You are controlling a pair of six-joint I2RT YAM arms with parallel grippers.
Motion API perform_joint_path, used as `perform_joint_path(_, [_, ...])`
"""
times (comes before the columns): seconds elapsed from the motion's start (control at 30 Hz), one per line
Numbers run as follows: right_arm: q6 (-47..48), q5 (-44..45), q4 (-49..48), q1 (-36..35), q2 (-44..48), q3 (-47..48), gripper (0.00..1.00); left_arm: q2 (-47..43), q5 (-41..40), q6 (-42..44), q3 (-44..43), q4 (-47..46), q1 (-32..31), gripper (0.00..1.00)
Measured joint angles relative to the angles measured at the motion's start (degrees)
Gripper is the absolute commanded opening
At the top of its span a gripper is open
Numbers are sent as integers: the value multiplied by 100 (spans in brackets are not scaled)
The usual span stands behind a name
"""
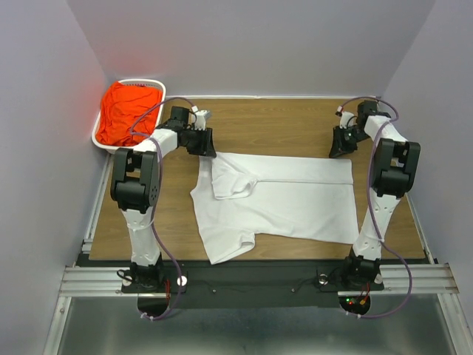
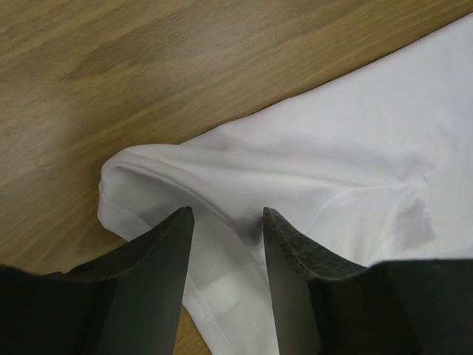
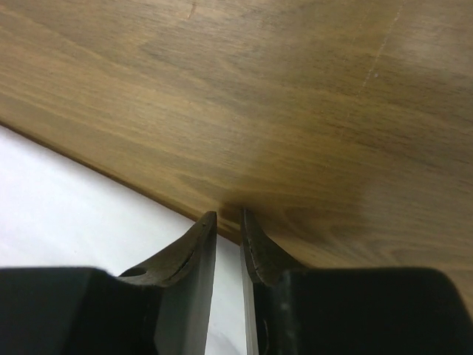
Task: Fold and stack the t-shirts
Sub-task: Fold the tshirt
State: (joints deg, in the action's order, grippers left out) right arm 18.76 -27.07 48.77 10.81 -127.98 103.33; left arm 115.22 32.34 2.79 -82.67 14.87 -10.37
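The white t-shirt [image 1: 288, 200] lies spread on the wooden table, one sleeve folded over its left part. The orange-red t-shirt [image 1: 127, 111] is bunched in the white basket [image 1: 140, 80] at the far left. My left gripper [image 1: 205, 148] is at the white shirt's far left corner. In the left wrist view it [image 2: 225, 214] is open, with the jaws standing over a raised fold of the white shirt [image 2: 332, 155]. My right gripper [image 1: 340, 149] is at the shirt's far right corner. Its jaws [image 3: 228, 214] stand a narrow gap apart over the edge of the white shirt [image 3: 66, 200].
Bare wooden table [image 1: 281, 122] shows beyond the shirt and to its left. Grey walls close in the left, right and back. A metal rail [image 1: 259, 277] and both arm bases run along the near edge.
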Motion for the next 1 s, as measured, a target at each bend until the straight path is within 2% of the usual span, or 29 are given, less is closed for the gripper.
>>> perform_joint_path(0.13, [-59,81,-42,-11,-66,-2,24,160,2,-160,-66,-59,76,24])
perform_joint_path(0.17, [-63,103,-44,-15,-66,-2,25,170,-2,-203,-66,-50,105,14])
perform_joint_path(0.23, [-76,170,-46,-17,-66,-2,25,195,-9,-251,-66,-48,225,1])
perform_joint_path(0.27, [-76,214,-50,-33,-66,-2,25,195,-20,-267,-66,-46,262,0])
perform_joint_path(0.53, [-105,330,-127,-42,-74,-2,25,221,-295,-136,-66,-26,487,0])
perform_joint_path(0.6, [-111,339,-129,-52,-79,-2,25,289,-323,-103,-81,-13,485,11])
perform_joint_path(0.63, [-118,356,-131,-59,-79,0,25,345,-343,-85,-101,2,485,21])
perform_joint_path(0.7, [-125,387,-129,-72,-96,24,24,472,-317,-74,-144,4,481,29])
perform_joint_path(0.83, [-173,431,-120,-103,-258,275,25,507,-306,-63,-240,33,483,32])
perform_joint_path(1.0, [-295,509,-127,-155,-577,846,24,638,-304,-96,-492,111,494,43])
